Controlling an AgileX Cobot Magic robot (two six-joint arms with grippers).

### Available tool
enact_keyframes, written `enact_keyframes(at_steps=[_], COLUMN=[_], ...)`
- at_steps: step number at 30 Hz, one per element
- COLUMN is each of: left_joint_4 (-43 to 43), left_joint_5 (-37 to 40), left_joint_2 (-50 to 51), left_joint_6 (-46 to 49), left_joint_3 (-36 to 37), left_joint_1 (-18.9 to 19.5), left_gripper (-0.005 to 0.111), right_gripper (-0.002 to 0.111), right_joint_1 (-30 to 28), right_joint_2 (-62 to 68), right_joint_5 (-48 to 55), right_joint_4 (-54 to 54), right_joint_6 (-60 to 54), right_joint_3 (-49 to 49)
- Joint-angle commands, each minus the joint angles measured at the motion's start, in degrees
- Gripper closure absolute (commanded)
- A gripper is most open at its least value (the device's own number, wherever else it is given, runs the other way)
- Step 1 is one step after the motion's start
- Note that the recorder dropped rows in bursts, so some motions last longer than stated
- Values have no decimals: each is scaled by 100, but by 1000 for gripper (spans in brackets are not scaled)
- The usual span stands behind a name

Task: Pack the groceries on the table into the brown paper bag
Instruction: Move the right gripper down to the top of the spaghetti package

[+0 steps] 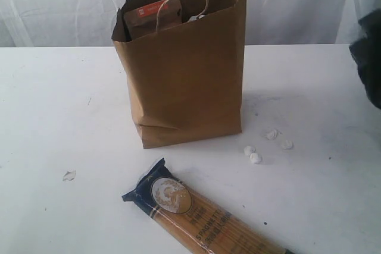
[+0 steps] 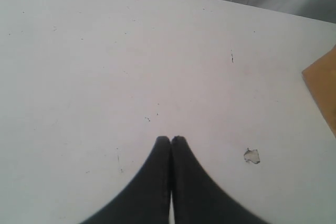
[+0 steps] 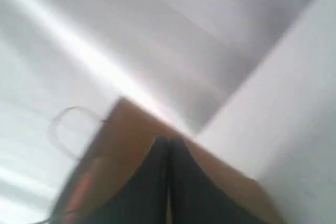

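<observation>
The brown paper bag (image 1: 184, 69) stands upright in the middle of the white table (image 1: 53, 105). A brown pouch with an orange label (image 1: 152, 17) pokes up inside it. A long spaghetti packet (image 1: 202, 218) lies flat on the table in front of the bag, running toward the lower edge. My left gripper (image 2: 170, 139) is shut and empty over bare table, with a corner of the bag (image 2: 323, 90) off to one side. My right gripper (image 3: 168, 140) is shut and empty, and the blurred bag (image 3: 131, 140) shows low in the view behind it. A dark part of the right arm (image 1: 369, 57) shows at the exterior view's right edge.
Several small white crumpled scraps (image 1: 262, 146) lie on the table right of the bag's base. One more scrap (image 1: 69, 175) lies at the left, seen in the left wrist view too (image 2: 252, 156). A white curtain (image 1: 59, 4) hangs behind the table.
</observation>
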Motion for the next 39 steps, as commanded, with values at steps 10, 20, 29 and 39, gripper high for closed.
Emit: enact_keyframes(at_steps=[10,20,29,39], left_joint_4=[5,5,5,5], left_joint_5=[-25,-25,-25,553], left_joint_2=[-42,-42,-42,-445], left_joint_6=[2,2,2,2], left_joint_3=[27,27,27,292], left_joint_1=[1,1,1,1], left_gripper=[107,107,107,107], right_gripper=[108,108,97,28], right_joint_1=[79,1159,1545,1545], right_joint_2=[193,2987,4080,4077], right_joint_5=[5401,8426,8484,8333], right_joint_4=[-5974,-4072,-4116,-4815], right_joint_6=[845,-2506,-2999,-2661], right_joint_3=[-1920,-3307,-3852,-3852])
